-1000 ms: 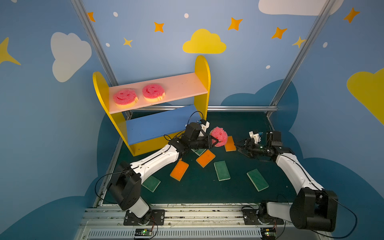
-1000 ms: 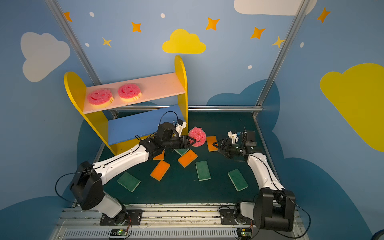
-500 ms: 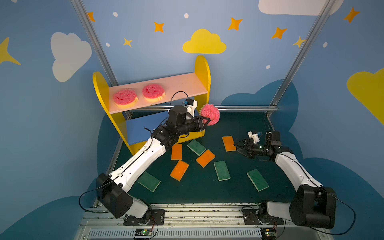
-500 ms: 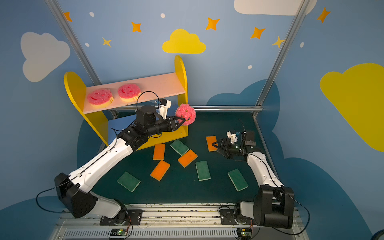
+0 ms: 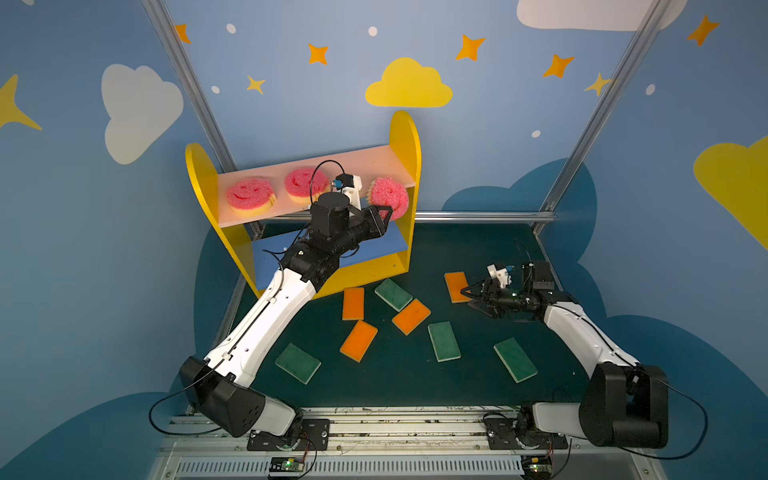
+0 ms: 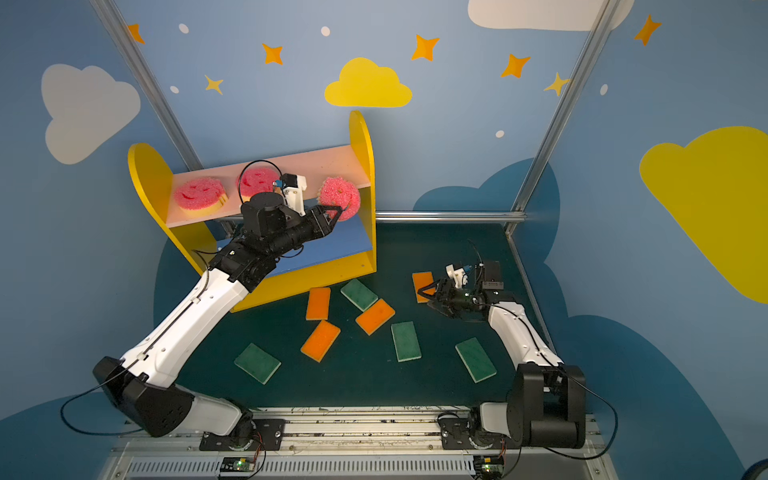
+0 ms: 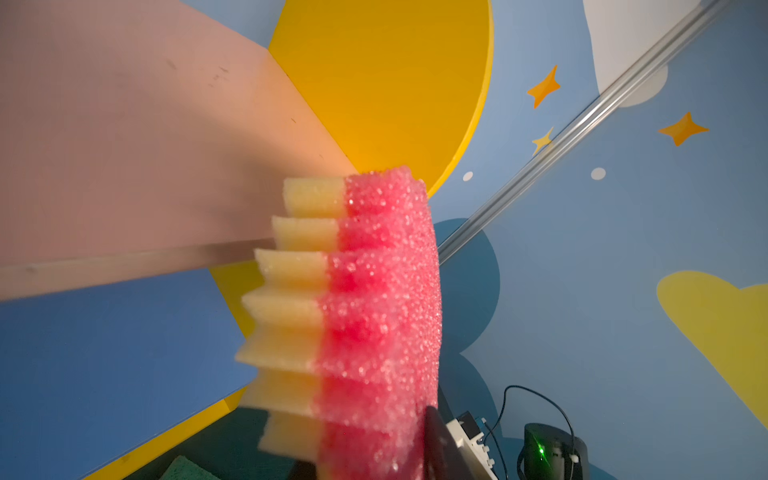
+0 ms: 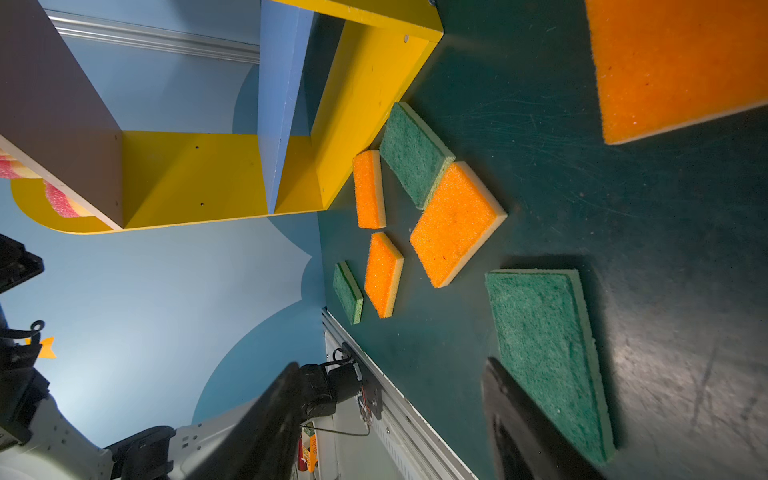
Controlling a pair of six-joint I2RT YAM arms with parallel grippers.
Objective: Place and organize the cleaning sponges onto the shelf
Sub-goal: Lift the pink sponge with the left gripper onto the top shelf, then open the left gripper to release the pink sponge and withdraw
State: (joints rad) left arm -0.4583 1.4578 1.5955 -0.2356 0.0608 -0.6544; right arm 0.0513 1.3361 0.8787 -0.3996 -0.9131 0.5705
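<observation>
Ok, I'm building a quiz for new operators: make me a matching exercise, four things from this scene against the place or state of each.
Things
1. pink sponge at the shelf's right end
2. leftmost smiley sponge
3. right gripper
4. green sponge nearest the right arm's base

Place or state
a. open, empty
b. flat on the mat
c. lying on the pink board
d. clamped in the left gripper

Pairs: 1-d, 2-c, 3-a, 4-b
</observation>
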